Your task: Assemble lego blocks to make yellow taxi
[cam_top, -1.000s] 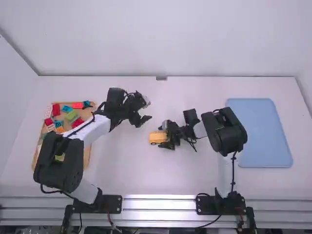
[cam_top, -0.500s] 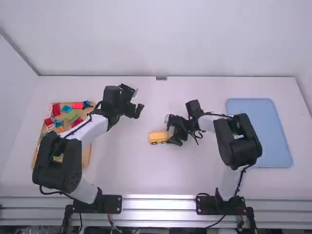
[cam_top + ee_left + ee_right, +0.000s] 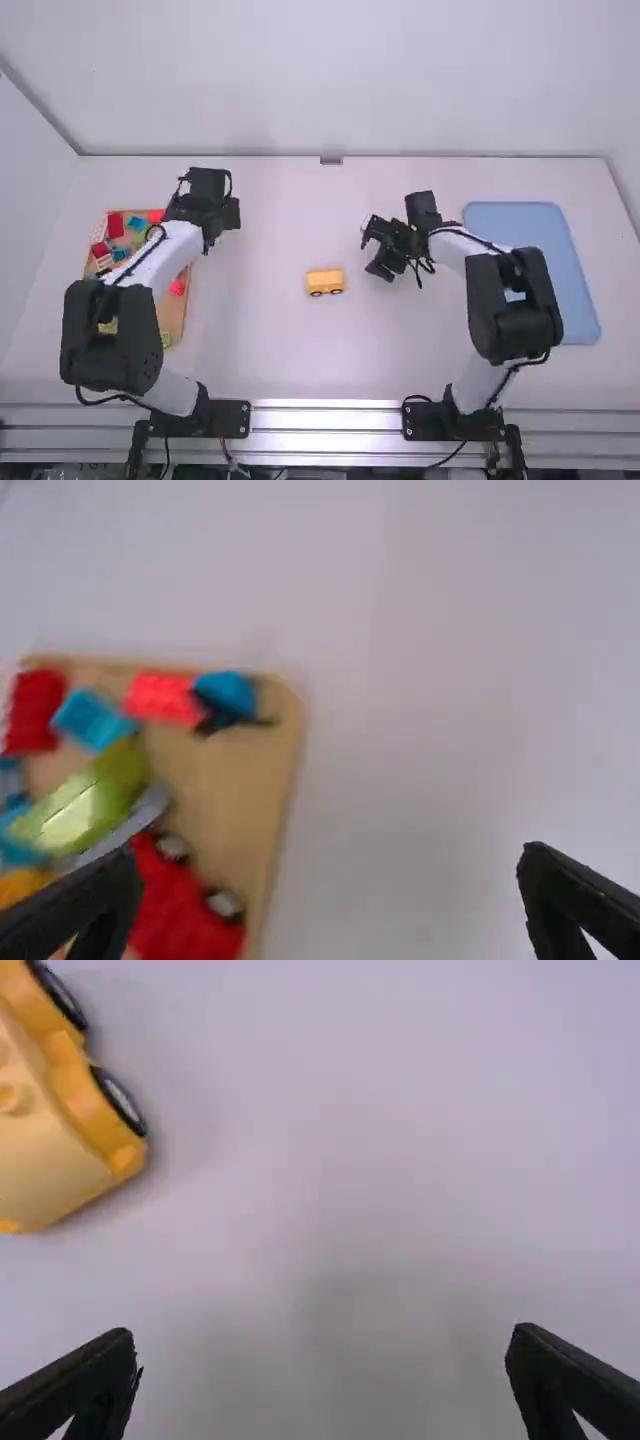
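Centrally, yellow block car upright, left gripper spread wide, right gripper likewise.

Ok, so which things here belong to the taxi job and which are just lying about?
Part of the job:
- yellow taxi, standing on the table
- left gripper and right gripper, both open and empty

Probably just lying about:
- red wheeled piece and green piece, on the wooden board
- blue tray, though its use isn't clear
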You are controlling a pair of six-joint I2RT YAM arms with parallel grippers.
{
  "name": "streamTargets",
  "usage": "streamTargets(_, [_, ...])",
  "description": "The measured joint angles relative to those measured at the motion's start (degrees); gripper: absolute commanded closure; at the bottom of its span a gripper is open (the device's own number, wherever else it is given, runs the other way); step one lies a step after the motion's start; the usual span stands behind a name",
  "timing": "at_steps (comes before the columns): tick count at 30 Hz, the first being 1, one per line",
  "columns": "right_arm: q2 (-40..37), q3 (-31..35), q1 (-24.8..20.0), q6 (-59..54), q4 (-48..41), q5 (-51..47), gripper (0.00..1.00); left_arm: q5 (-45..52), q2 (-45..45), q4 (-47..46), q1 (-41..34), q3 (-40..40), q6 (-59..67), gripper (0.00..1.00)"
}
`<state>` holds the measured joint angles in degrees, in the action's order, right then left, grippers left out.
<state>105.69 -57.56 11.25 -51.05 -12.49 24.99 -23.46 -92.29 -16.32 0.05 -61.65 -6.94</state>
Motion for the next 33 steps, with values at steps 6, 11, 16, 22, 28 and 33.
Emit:
streamTargets(6, [0.00,-0.46,1.18,-2.47,3.65,-1.07,0.02,8.57,0.13,-6.64,14.49,-5.18,-2.56,0.01])
streamTargets(11, [0.00,-0.50,2.82,-3.80,6.23,-2.03,0.02,17.03,0.17,-16.50,26.67,-9.75,-3.43,0.01])
streamTargets(16, [0.00,-0.50,3.91,-4.42,7.10,-3.48,0.02,18.01,-0.24,-21.11,32.65,-11.96,-4.79,0.02])
streamTargets(22, [0.00,-0.50,4.17,-4.68,7.69,-4.00,0.02,23.32,-3.23,-20.13,34.86,-13.49,-0.55,0.01])
streamTargets(28, [0.00,-0.50,4.17,-3.69,7.80,-3.98,0.02,21.09,-7.98,-21.84,34.71,-14.14,0.09,0.01])
streamTargets(33, [0.00,-0.50,4.17,-3.30,7.78,-4.13,0.02,19.43,-12.94,-22.97,36.13,-14.82,0.92,0.01])
